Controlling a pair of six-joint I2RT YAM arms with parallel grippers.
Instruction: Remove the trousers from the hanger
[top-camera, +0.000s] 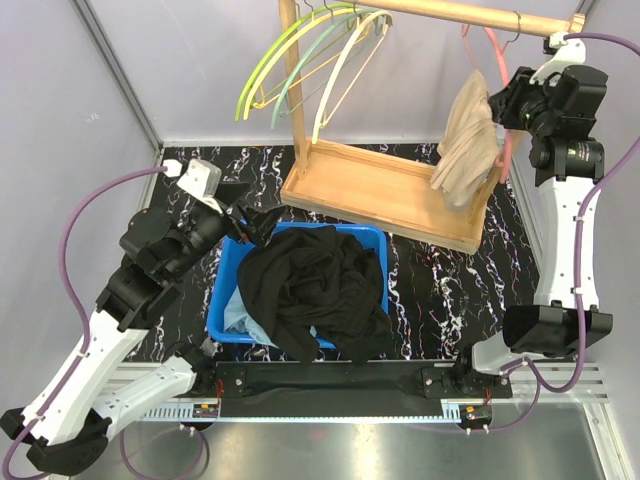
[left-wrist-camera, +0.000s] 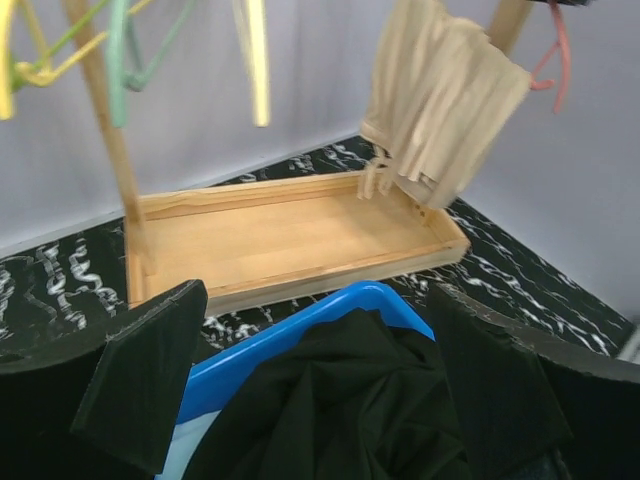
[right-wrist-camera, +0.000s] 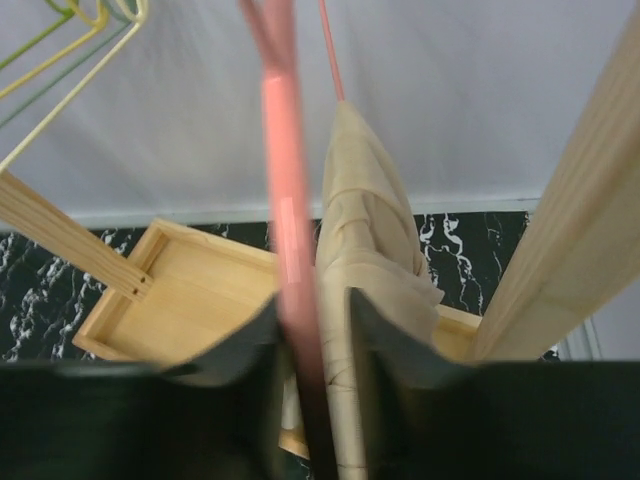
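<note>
**Tools: left spread over the bin, right nipped on the pink hanger**

The left tool (top-camera: 250, 226) hangs at the far left rim of the blue bin (top-camera: 224, 272), its pads wide apart and holding nothing. The black trousers (top-camera: 315, 285) lie heaped in the bin beneath it, with a light blue garment (top-camera: 238, 316) showing at the near left corner. The bin stands on the marbled bench (top-camera: 440, 290), just in front of the wooden rack tray (top-camera: 380, 195).

The bare hangers (top-camera: 310, 60) bunched at the left of the rail (top-camera: 470, 15) suggest the job is mostly done. The beige trousers (top-camera: 468, 140) are the one pair on the rack, draped over the pink hanger (right-wrist-camera: 285, 180) at the right end and drooping toward the tray.

The right tool (right-wrist-camera: 315, 345) is raised there. Its pads look pressed in on the hanger's pink arm, with the beige cloth just behind them.

To do this step well, the right tool should hold the hanger steady and keep it from twisting. The free left tool can then come across, pinch a thick fold low on the cloth and draw it down and sideways off the bar. A slow pull matters, because a snag could drag the hanger off the rail.
</note>
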